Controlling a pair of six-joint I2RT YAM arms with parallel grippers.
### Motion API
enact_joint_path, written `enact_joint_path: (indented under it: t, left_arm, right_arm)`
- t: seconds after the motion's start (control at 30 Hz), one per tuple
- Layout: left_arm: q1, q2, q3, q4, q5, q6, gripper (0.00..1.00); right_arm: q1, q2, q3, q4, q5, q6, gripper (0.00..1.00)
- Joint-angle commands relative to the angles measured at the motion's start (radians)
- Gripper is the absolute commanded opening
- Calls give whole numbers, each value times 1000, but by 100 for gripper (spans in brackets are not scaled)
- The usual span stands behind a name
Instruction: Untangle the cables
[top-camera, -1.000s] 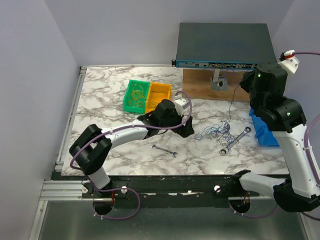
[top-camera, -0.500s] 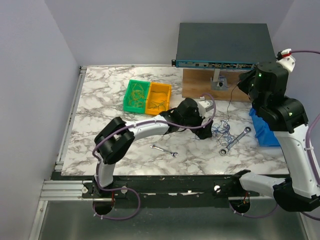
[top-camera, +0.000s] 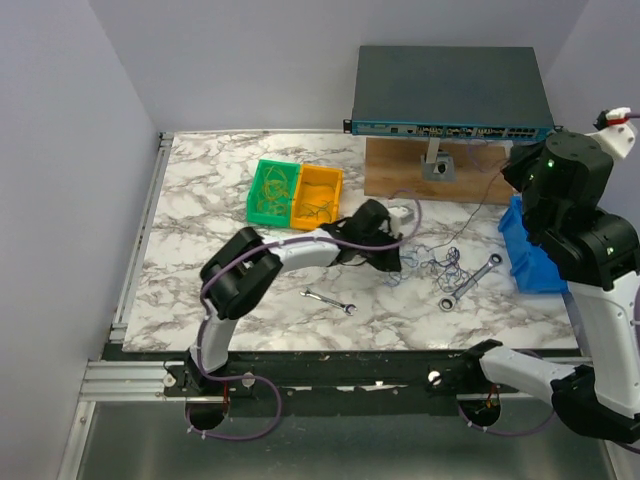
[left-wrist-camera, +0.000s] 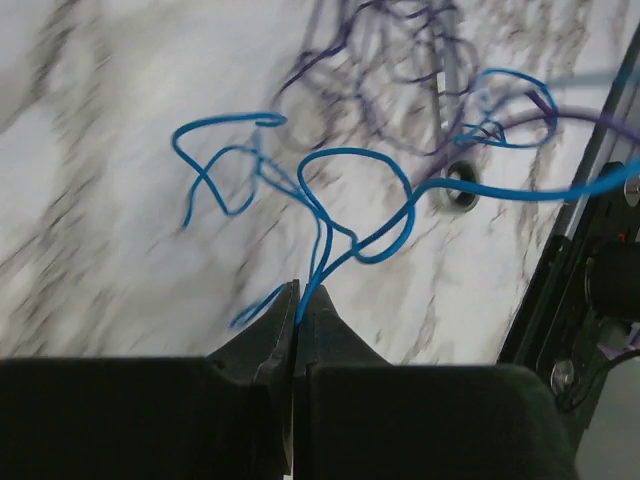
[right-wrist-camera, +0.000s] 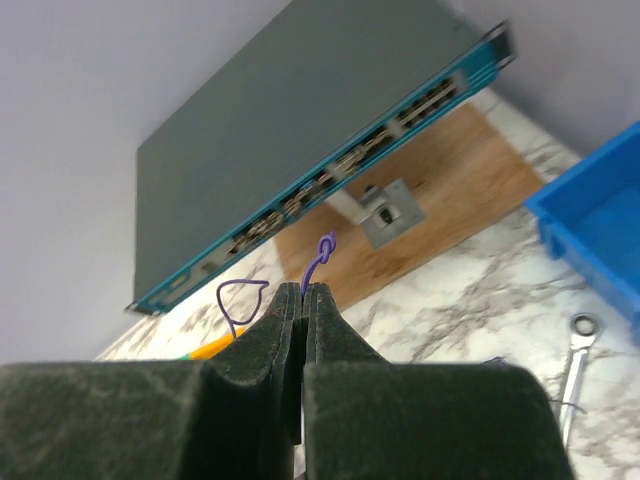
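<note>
The left gripper (left-wrist-camera: 297, 297) is clamped on a blue wire (left-wrist-camera: 324, 240), right gripper (right-wrist-camera: 301, 290) pinching a purple wire (right-wrist-camera: 322, 252) up high. The cables (top-camera: 438, 266) sit on the desk (top-camera: 200, 200) toward its right edge. Best pull apart slowly, watching for snags.

A wrench (top-camera: 469, 284) and blue bin (top-camera: 526, 270) hem the cables (top-camera: 437, 266) rightward.
</note>
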Motion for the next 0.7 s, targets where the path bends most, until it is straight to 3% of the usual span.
enact_joint_path:
  t: [0.0, 0.1, 0.17, 0.27, 0.37, 0.5, 0.67]
  left_arm:
    - [182, -222, -216, 123, 35, -144, 0]
    - [267, -280, -320, 138, 49, -201, 0]
    - [279, -296, -362, 156, 55, -209, 0]
    - [277, -285, -381, 151, 64, -198, 0]
    - [278, -285, -399, 172, 84, -177, 0]
    - [278, -320, -436, 234, 130, -169, 0]
    - [263, -393, -467, 249, 134, -142, 0]
  right_arm:
    - [5, -49, 39, -37, 298, -44, 1]
    - [5, -71, 76, -6, 449, -109, 1]
    - [5, -97, 71, 102, 505, -220, 1]
    - [5, -119, 52, 238, 538, -339, 1]
    - [5, -108, 46, 265, 535, -382, 1]
    - [5, -96, -72, 352, 533, -442, 1]
    - [3, -60, -255, 687, 635, -667, 1]
